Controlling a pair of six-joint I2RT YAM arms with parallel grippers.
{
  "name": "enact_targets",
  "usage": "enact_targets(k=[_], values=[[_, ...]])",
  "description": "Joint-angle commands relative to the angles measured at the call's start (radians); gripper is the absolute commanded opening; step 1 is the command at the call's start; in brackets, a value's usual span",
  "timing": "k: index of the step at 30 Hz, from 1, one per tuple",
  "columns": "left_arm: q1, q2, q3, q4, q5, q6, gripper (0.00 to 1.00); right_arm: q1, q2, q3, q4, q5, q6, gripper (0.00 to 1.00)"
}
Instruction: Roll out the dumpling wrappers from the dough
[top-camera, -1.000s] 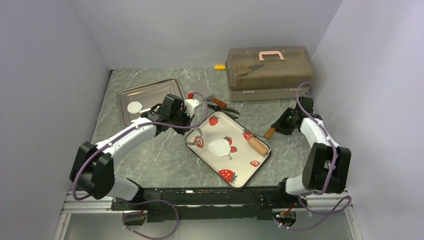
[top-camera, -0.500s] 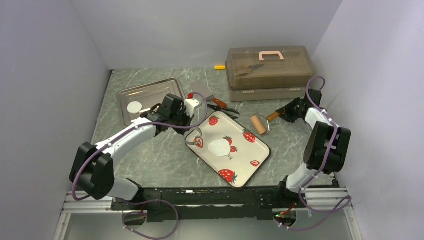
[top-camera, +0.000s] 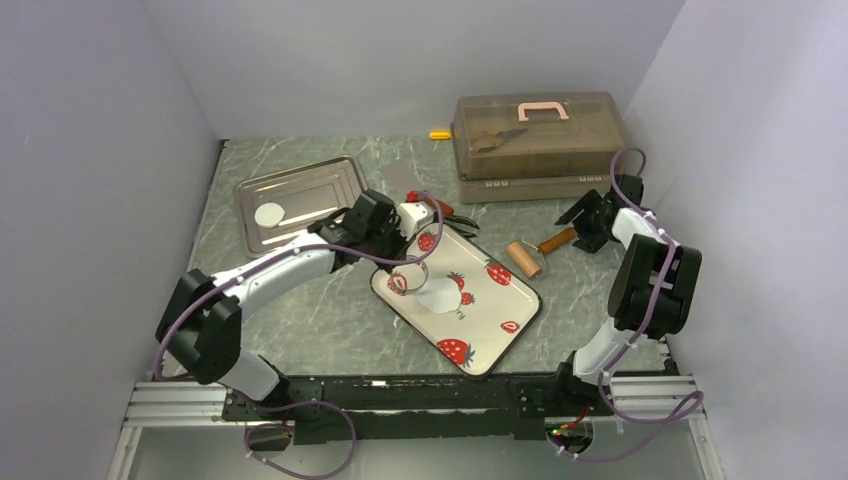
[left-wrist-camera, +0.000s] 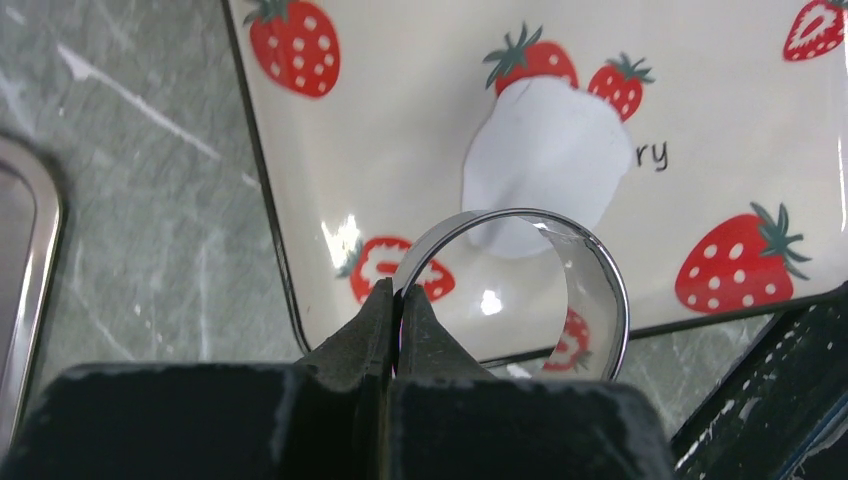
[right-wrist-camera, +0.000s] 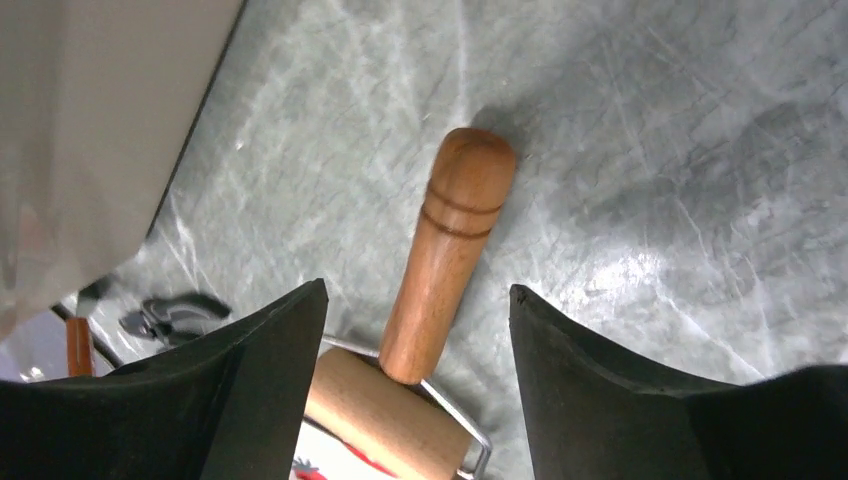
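A flattened white dough patch (top-camera: 437, 296) lies on the strawberry plate (top-camera: 480, 335); it also shows in the left wrist view (left-wrist-camera: 548, 165). One round white dumpling wrapper (top-camera: 269, 214) lies in the metal tray (top-camera: 320, 180). My left gripper (top-camera: 405, 262) is shut on the rim of a round metal ring (left-wrist-camera: 515, 290) and holds it over the plate's left part, at the dough's near edge. My right gripper (top-camera: 585, 225) is open above the handle (right-wrist-camera: 445, 260) of the wooden roller (top-camera: 524, 257), which lies on the table right of the plate. The jaws stand apart on either side of the handle without touching it.
A brown toolbox with a pink handle (top-camera: 538, 135) stands at the back right. A tool with black handles (top-camera: 445, 212) lies behind the plate. A small yellow item (top-camera: 439, 134) lies at the back wall. Side walls close in left and right.
My right gripper carried the roller off the plate, set it on the table to the right and opened. My left gripper moved right with the ring, over the plate toward the dough.
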Motion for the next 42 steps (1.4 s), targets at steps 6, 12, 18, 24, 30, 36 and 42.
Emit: enact_targets(k=[6,12,18,24,30,36,42], values=[[-0.08,0.155,0.115,0.175,0.025,-0.142,0.0,0.278,-0.403,-0.068,-0.082,-0.032,-0.239,0.71],[-0.117,0.229,0.137,0.191,0.019,-0.204,0.0,0.521,-0.585,-0.285,0.103,-0.18,-0.096,0.65],[-0.122,0.261,0.122,0.218,0.014,-0.228,0.0,0.652,-0.618,-0.403,0.247,-0.26,-0.039,0.58],[-0.125,0.296,0.137,0.224,0.014,-0.242,0.0,0.783,-0.547,-0.417,0.253,-0.106,-0.024,0.56],[-0.132,0.299,0.136,0.223,0.01,-0.243,0.0,0.832,-0.454,-0.431,0.308,-0.052,-0.012,0.41],[-0.134,0.285,0.113,0.234,0.024,-0.255,0.0,0.846,-0.447,-0.43,0.29,0.05,-0.006,0.31],[-0.135,0.296,0.103,0.251,0.055,-0.283,0.0,0.865,-0.426,-0.415,0.268,0.071,-0.007,0.07]])
